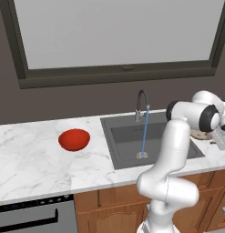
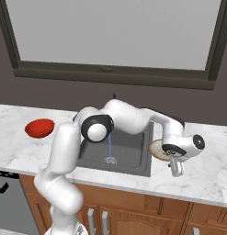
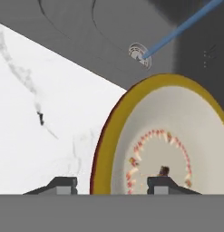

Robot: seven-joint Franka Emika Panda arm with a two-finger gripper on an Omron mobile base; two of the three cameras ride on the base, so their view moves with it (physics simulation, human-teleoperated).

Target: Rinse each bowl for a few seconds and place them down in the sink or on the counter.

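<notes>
Gripper (image 3: 112, 182) spread wide around the beige bowl's (image 3: 172, 145) yellowish rim, one finger (image 3: 161, 183) inside, other (image 3: 61, 183) outside. Sitting on counter (image 2: 211, 174) just right of sink (image 2: 133, 158). Water (image 1: 144, 132) running. Red bowl (image 1: 74, 139) left on counter, well apart.

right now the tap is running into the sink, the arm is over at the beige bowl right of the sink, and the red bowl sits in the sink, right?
Not quite: the red bowl sits on the counter left of the sink, as the left base view shows. The rest holds.
</notes>
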